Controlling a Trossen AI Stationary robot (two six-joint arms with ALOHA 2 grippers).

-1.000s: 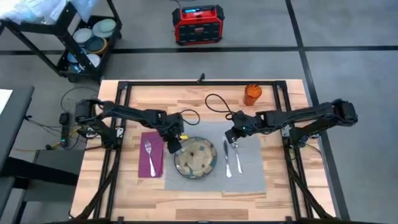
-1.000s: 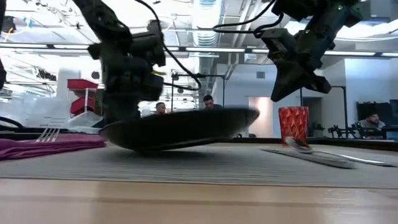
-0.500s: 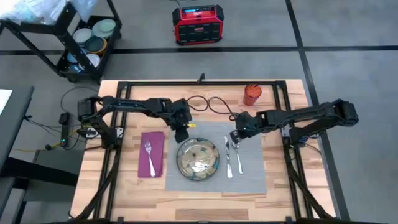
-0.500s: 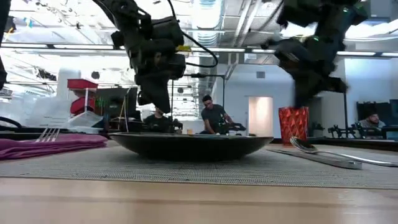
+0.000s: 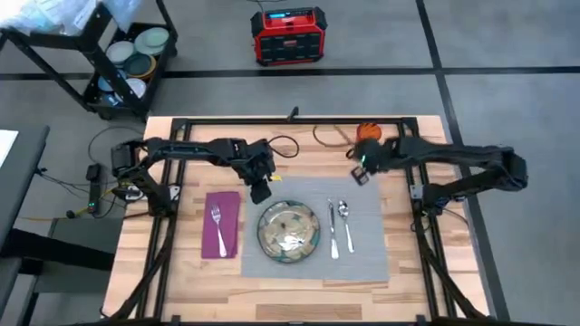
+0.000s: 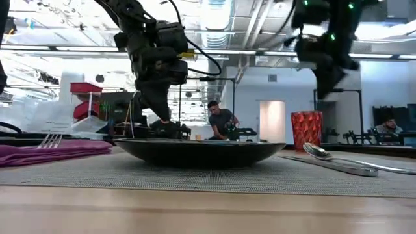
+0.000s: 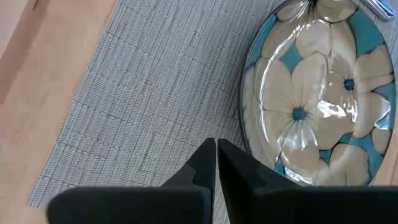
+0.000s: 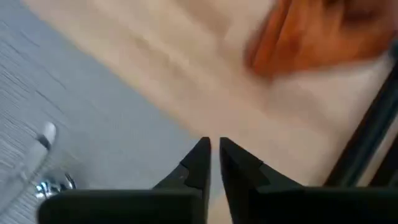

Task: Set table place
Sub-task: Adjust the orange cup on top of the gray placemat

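Lying on the table [image 5: 190, 272]: one mat [image 5: 362, 263], one plate [image 5: 288, 228], one fork [image 5: 217, 217], one knife [image 5: 332, 231], one spoon [image 5: 345, 222], one napkin [image 5: 221, 246] (magenta), one cup [image 5: 366, 132].

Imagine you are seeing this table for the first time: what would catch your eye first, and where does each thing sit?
The round beige plate with blue flower pattern lies on the left half of the grey ribbed rectangular mat, with the steel knife and steel spoon to its right. Left of the mat, a steel fork rests on the magenta cloth napkin. The small orange cup stands at the table's far edge, close to the right end effector.
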